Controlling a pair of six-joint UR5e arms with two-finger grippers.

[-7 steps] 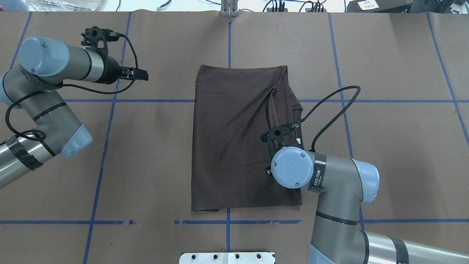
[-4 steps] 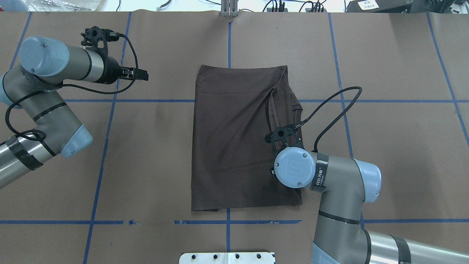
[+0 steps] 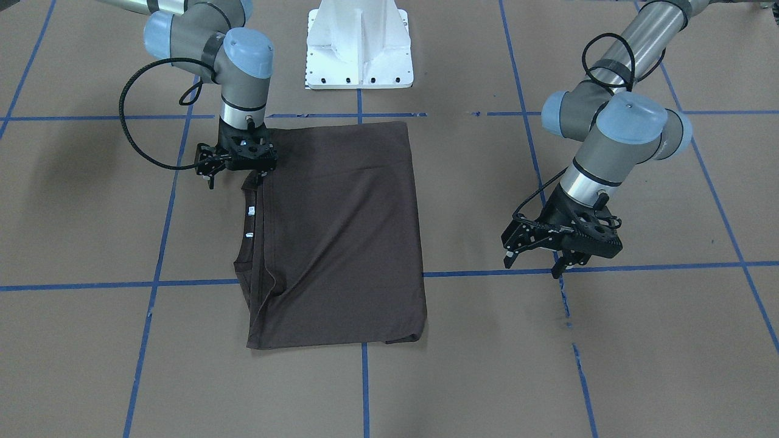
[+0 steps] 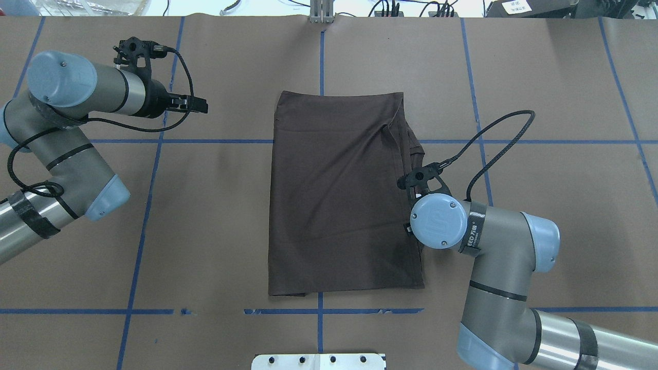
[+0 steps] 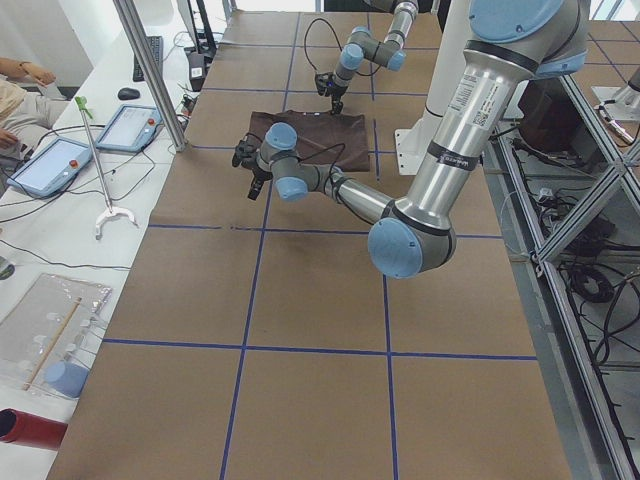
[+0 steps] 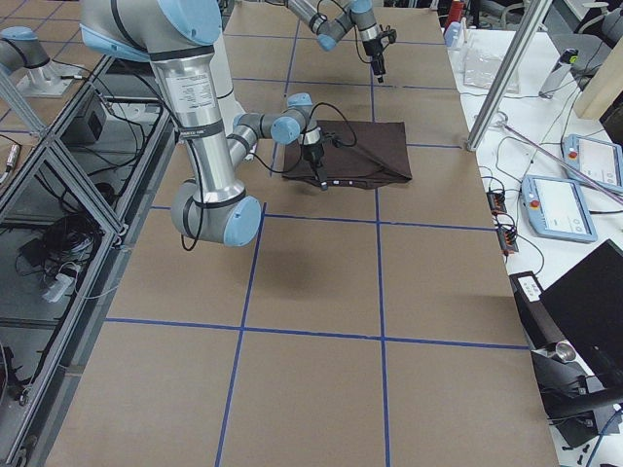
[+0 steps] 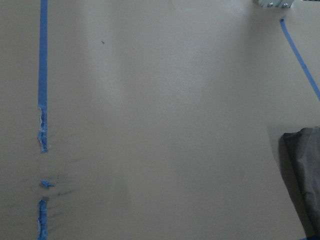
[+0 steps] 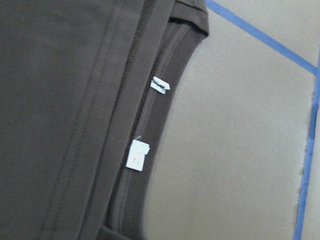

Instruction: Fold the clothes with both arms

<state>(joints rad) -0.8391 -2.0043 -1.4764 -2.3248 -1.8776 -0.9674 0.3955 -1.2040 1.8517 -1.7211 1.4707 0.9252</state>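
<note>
The dark brown T-shirt (image 4: pixel 334 195) lies folded into a tall rectangle at the table's middle, flat on the brown paper. Its round collar (image 8: pixel 150 165) with white neck tags (image 8: pixel 137 155) sticks out at the robot's right edge. My right gripper (image 3: pixel 238 176) hangs low over that edge just beside the collar, pointing down; it looks open, with no cloth lifted. In the overhead view its fingers are hidden under the wrist. My left gripper (image 4: pixel 198 104) hovers open over bare table well left of the shirt (image 3: pixel 341 231), with nothing in it.
The white bolted pedestal base (image 3: pixel 359 45) stands at the robot's side of the table. Blue tape lines (image 4: pixel 149 205) grid the paper. A side bench with tablets (image 5: pixel 50 165) and a metal post (image 5: pixel 150 75) runs along the far edge.
The right arm has moved to the robot's right, off the shirt's body to its collar edge. The raised fold strip near the collar still shows. The left arm has not moved.
</note>
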